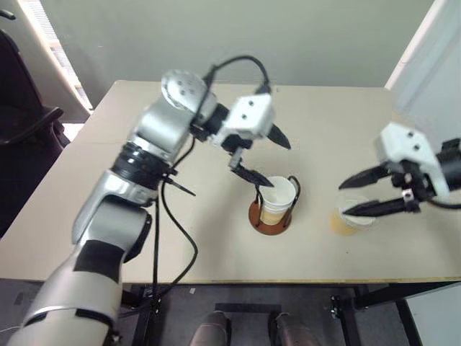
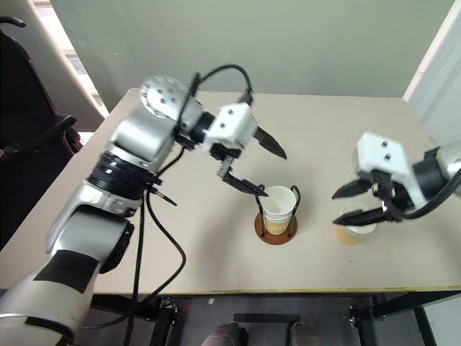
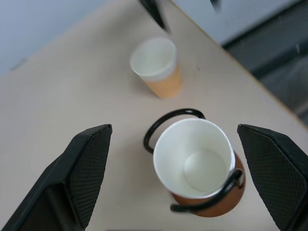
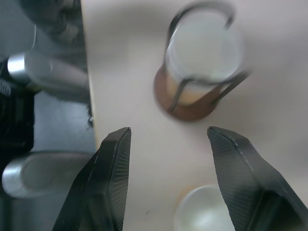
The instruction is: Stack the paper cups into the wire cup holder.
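Note:
The wire cup holder, a brown disc with black wire loops, stands near the table's front middle. A paper cup sits upright inside it, its white inside showing. My left gripper hovers just above that cup, open and empty, its fingers spread wider than the cup. A second paper cup stands loose on the table to the right of the holder. My right gripper is open over it, one finger on each side of the cup, apart from it.
The tan table has bare room on its left and far sides. Its front edge runs close below the holder. A black cable hangs from my left arm over the table. A dark chair stands off to the left.

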### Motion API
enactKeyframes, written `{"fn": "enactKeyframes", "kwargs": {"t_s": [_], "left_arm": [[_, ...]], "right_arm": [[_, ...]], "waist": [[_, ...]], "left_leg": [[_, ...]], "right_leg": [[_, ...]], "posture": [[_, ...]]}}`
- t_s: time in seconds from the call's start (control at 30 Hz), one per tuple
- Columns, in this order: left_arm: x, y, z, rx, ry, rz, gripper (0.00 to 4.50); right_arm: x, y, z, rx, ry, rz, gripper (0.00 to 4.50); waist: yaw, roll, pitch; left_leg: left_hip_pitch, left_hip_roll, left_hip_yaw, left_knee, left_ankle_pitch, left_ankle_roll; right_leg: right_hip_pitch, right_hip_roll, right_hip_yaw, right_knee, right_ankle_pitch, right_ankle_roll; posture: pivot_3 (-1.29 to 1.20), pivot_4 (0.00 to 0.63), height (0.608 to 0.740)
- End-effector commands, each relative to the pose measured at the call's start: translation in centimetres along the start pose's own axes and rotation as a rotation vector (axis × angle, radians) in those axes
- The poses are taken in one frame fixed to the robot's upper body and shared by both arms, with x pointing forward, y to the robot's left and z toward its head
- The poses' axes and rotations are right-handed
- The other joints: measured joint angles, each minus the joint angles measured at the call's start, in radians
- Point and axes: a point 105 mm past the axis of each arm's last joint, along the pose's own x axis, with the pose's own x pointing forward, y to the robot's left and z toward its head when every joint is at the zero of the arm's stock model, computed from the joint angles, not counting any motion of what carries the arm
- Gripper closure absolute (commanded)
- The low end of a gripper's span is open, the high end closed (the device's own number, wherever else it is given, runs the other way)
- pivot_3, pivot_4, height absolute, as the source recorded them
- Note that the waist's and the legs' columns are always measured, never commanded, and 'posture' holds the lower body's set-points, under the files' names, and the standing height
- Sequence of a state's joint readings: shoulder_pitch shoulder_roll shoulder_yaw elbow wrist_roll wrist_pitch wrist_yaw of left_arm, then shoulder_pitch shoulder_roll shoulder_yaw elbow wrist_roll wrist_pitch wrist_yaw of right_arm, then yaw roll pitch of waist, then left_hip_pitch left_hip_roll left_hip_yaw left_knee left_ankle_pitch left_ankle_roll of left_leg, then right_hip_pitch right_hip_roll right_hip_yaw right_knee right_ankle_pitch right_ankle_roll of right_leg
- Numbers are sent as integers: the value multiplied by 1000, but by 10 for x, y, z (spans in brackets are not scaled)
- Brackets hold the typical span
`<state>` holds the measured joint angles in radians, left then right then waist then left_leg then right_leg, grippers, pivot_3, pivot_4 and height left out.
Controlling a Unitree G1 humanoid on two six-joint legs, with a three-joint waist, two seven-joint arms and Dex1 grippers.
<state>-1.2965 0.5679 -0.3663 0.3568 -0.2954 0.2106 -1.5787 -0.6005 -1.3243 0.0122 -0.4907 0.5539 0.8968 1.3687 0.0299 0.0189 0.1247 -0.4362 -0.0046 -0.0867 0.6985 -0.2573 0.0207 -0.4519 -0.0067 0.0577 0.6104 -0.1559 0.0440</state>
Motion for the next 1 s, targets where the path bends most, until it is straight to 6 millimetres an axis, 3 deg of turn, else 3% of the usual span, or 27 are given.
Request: {"fn": "enactKeyframes", "kwargs": {"t_s": [0.03, 0.2, 0.4, 0.73, 0.87, 1.0], "left_arm": [[-25, -10, 14, -42, -96, 29, 23], [-45, -17, 5, -113, -67, 124, 23], [-63, -25, -8, -190, -33, 232, 23], [-70, -37, -18, -259, -23, 322, 23], [-74, -42, -25, -286, -13, 344, 0], [-78, -45, -33, -301, -1, 357, 0]], "right_arm": [[4, -2, -14, -41, 75, -88, 1904], [15, -10, -43, 0, 144, -125, 1904], [11, -25, -72, 9, 236, -164, 1904], [27, -31, -81, -50, 275, -122, 1904], [38, -32, -71, -91, 251, -110, 2837], [40, -35, -67, -139, 254, -115, 4286]], "waist": [[-1, 0, 0], [1, 0, 0], [-1, 0, 0], [-5, 0, 0], [-11, 0, 0], [-9, 0, 0]], "left_leg": [[0, 0, 0, 0, 0, 0], [1, 0, 1, 1, 0, 2], [2, 0, 3, 2, -1, 3], [3, 0, 4, 1, 0, 3], [5, 0, 5, 1, 0, 3], [5, 0, 6, 1, 0, 3]], "right_leg": [[0, 0, 0, 0, 0, 0], [1, -1, 1, 0, 2, 3], [2, -1, 2, 0, 5, 4], [2, -1, 2, 0, 5, 3], [2, -1, 3, 0, 5, 3], [3, -1, 3, 0, 5, 2]], "posture": [[0, 150, 740], [0, 150, 740], [0, 150, 740], [0, 150, 740], [0, 150, 740], [0, 150, 740]]}}
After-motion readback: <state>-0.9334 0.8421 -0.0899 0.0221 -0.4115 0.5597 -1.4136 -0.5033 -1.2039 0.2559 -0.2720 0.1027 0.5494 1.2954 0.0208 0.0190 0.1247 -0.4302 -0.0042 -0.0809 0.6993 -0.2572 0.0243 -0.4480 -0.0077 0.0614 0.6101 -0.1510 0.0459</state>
